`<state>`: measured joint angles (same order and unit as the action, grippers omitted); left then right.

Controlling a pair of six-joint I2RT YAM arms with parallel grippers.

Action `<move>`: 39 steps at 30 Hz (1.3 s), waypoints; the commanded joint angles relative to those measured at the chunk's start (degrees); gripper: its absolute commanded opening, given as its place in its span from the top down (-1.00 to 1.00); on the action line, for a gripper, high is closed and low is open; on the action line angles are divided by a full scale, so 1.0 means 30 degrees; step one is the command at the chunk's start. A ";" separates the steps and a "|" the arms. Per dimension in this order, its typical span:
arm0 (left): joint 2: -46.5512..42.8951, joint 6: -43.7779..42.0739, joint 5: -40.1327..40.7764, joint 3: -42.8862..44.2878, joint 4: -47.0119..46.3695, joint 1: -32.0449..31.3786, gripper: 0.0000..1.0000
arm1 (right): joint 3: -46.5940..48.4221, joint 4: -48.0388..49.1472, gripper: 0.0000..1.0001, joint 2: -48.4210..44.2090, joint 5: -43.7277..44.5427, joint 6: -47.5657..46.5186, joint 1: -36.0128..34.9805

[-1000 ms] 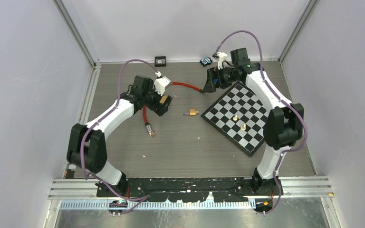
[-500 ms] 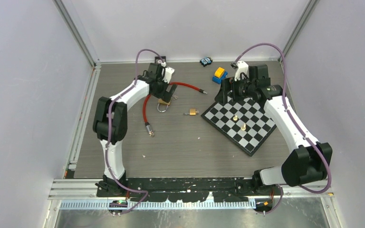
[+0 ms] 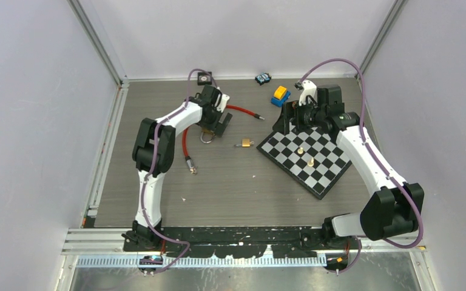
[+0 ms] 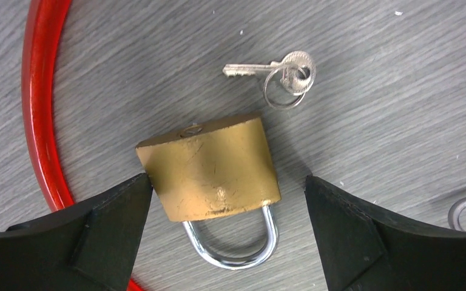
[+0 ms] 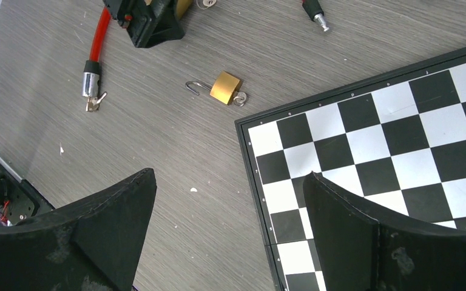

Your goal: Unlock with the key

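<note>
Grey wood-grain table spreads out under both arms, and the business is just left of its middle. The left claw hangs low over the brass padlock with its jaws spread wide and gripping nothing. One black finger is just beside the left edge of the lock's body, and the other stands well clear on the right.

The padlock lies flat between them. Its steel shackle points back toward the wrist, and the keyhole end faces away. The key lies just beyond that far end, near the lock but not touching it, and a little to the right of the claw's centre line. Its ring is at the bow end.

The key's long axis runs crosswise, roughly along the line from one finger to the other, with the blade pointing left. From where I stand, the claw looks as if it would need to reach forward past the lock and turn before it could pinch the key across its flat.

A red cable curves past on the left. The right claw is also open and empty, well apart over the corner of the chessboard. A smaller padlock lies on the table between the two arms. The left arm is plainly the nearer to the key.
</note>
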<state>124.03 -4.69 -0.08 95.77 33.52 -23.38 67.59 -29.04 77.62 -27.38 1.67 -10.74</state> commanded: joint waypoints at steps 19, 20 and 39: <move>-0.0848 -0.1652 -0.2254 -0.0763 0.2738 0.0243 0.22 | -0.0386 0.1054 -0.92 0.0222 -0.1451 0.0342 0.0121; -0.1399 -0.2128 -0.2343 -0.1312 0.2966 0.0084 0.23 | -0.0383 0.1050 -0.92 0.0242 -0.1539 0.0350 0.0124; -0.9967 -0.7216 -0.5196 -1.1564 0.0851 -0.5607 0.20 | 0.0086 -0.0251 -0.92 0.1520 -0.2900 -0.1227 0.0124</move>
<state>98.94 -23.62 -13.34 62.35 39.48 -38.81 66.52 -29.82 82.67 -34.28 -0.47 -10.63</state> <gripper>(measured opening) 0.668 0.957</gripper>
